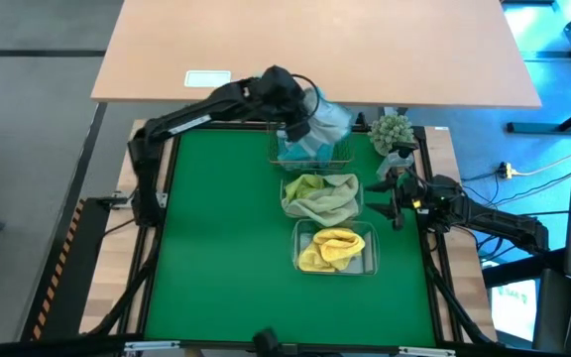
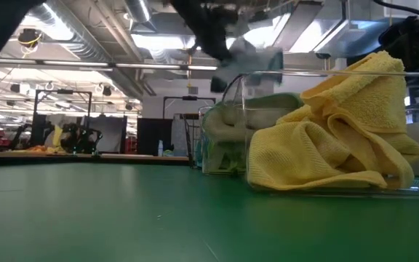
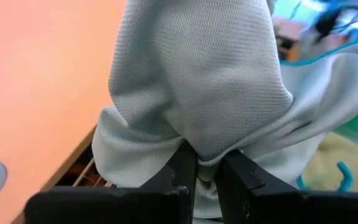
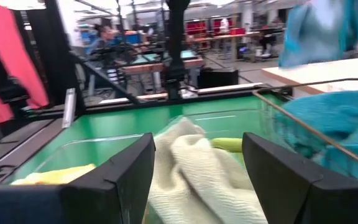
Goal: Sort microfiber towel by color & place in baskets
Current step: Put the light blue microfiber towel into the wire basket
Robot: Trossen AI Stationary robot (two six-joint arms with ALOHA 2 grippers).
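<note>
Green mat worktop (image 1: 216, 248), flat and matte, framed by dark rails; most of its left half bare. Beyond its far edge, a pale wooden tabletop (image 1: 315, 50) with a small white card (image 1: 207, 78) on it.

Three baskets in a row along the right part of the worktop, running from far edge toward near edge. Copper-coloured wire-mesh basket (image 1: 312, 157) at the far edge, with teal towels (image 4: 347, 130) inside. Next, middle clear plastic tub (image 1: 287, 188), with pale green microfiber towels (image 1: 323, 198) heaped in it. Nearest, second clear plastic tub (image 1: 370, 260), with yellow microfiber towels (image 1: 331, 248) heaped in it.

Left gripper (image 3: 204, 177) hangs above the wire-mesh basket, fingers pinched together on a light blue-grey microfiber towel (image 3: 197, 81), which drapes off the fingers, clear of the basket.

Right gripper (image 4: 197, 180) hangs above the worktop's right edge, beside the middle tub, fingers spread wide with nothing between them.

Small potted green plant (image 1: 394, 133) at the far right corner, just beside the wire-mesh basket.

Room behind: open workshop with ceiling ducts and strip lights (image 2: 71, 36), distant benches with equipment. A seated person (image 4: 104, 37) shows far off in the right wrist view.
</note>
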